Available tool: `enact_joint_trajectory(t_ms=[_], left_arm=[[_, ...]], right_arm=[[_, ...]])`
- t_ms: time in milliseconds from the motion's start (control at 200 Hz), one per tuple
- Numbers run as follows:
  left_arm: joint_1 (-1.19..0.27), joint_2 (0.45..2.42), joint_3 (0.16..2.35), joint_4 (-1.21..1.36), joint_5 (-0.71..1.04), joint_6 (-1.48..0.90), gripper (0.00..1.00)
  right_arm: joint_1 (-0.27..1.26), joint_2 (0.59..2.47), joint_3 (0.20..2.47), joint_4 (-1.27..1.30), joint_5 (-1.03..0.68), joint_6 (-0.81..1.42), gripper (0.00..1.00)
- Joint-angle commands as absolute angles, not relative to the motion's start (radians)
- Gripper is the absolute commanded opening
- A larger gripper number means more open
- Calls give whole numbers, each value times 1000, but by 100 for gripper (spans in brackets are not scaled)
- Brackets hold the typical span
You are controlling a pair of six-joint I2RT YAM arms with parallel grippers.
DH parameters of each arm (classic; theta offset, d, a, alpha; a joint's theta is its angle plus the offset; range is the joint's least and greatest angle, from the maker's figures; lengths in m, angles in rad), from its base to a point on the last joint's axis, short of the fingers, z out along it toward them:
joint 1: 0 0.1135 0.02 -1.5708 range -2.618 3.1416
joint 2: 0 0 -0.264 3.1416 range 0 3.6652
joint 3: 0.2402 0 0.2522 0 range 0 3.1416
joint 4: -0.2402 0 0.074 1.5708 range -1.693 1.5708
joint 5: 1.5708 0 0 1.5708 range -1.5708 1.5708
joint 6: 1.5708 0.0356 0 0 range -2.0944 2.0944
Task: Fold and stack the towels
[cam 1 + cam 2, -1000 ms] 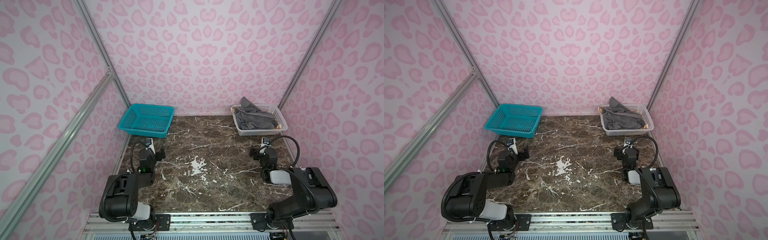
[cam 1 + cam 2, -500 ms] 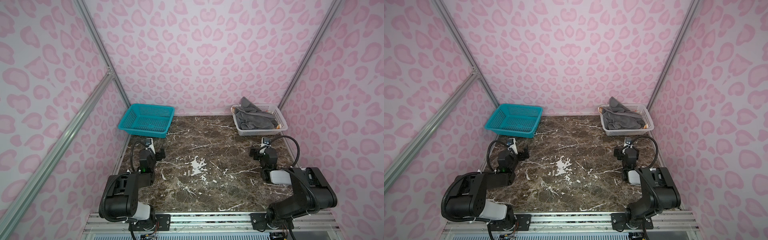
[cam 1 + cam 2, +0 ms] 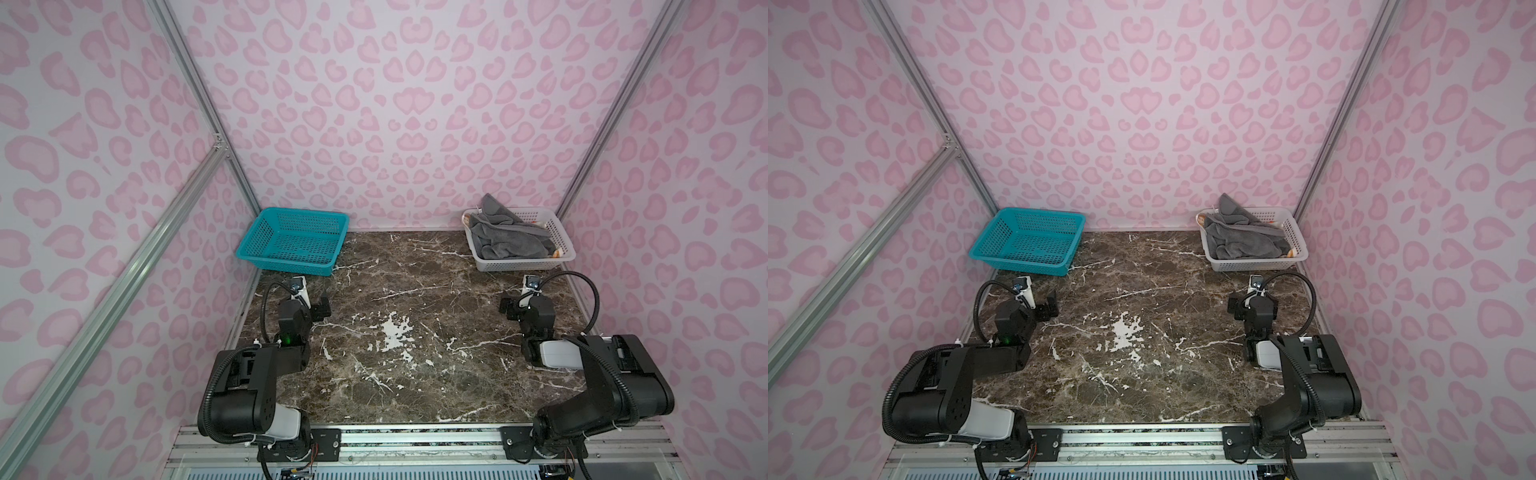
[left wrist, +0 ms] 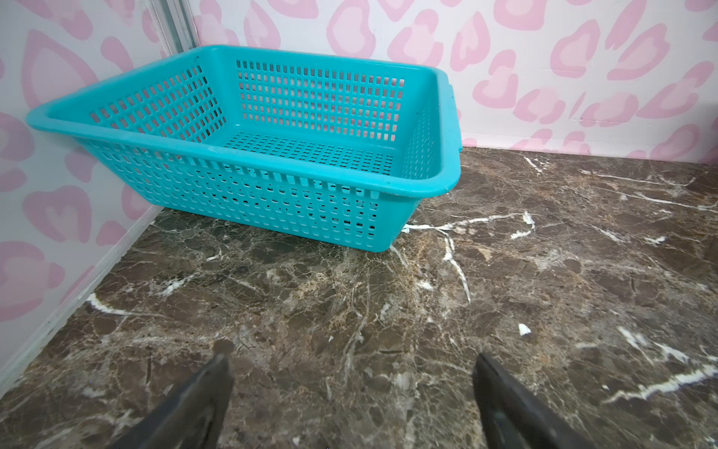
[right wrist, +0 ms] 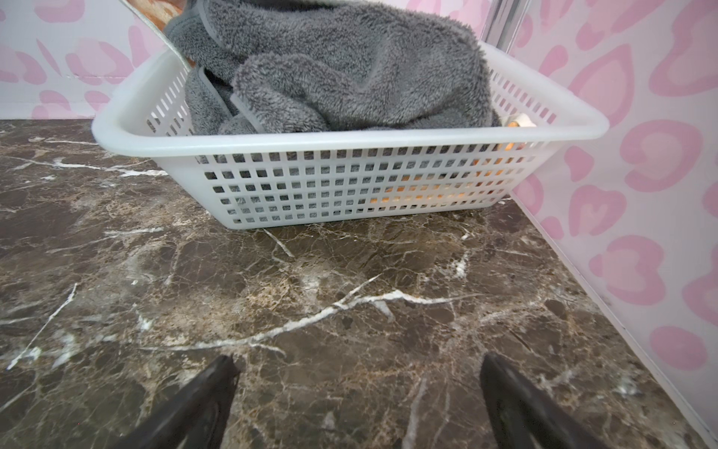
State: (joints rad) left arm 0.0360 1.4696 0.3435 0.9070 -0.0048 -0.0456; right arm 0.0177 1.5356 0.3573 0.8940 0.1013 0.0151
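Note:
A dark grey terry towel (image 3: 511,243) (image 3: 1246,243) lies crumpled in the white basket (image 3: 524,264) at the back right and rises above its rim. In the right wrist view the grey towel (image 5: 349,70) fills the white basket (image 5: 349,138), and an orange towel (image 5: 427,190) shows through the lattice under it. A bit of the orange towel (image 3: 557,251) peeks out at the basket's right end. My left gripper (image 3: 309,305) (image 4: 349,361) is open over bare marble, short of the teal basket. My right gripper (image 3: 523,305) (image 5: 355,361) is open, empty, in front of the white basket.
A teal lattice basket (image 3: 291,266) (image 4: 248,202) stands at the back left, with nothing in it. The brown marble tabletop (image 3: 407,299) lies between the arms. Pink-patterned walls and aluminium posts close in the back and both sides.

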Motion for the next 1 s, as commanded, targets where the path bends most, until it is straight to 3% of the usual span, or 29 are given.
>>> enact_joint_trajectory(t_ms=[0, 105, 255, 630, 785, 995], left_arm=[[37, 1469, 345, 946, -7, -48, 97], [35, 1461, 348, 934, -3, -45, 99], [28, 1364, 510, 597, 62, -7, 97], [-27, 1257, 743, 346, 181, -120, 100], [-87, 1253, 838, 203, 170, -137, 98], [-140, 1193, 857, 129, 169, -157, 97]], right_arm=[[18, 1536, 356, 935, 108, 18, 100], [20, 1530, 344, 954, 79, 1, 100], [48, 1463, 329, 934, 91, -35, 97], [78, 1108, 488, 473, 170, 0, 95], [73, 1121, 663, 294, 159, 1, 94], [69, 1300, 966, 49, 64, 3, 92]])
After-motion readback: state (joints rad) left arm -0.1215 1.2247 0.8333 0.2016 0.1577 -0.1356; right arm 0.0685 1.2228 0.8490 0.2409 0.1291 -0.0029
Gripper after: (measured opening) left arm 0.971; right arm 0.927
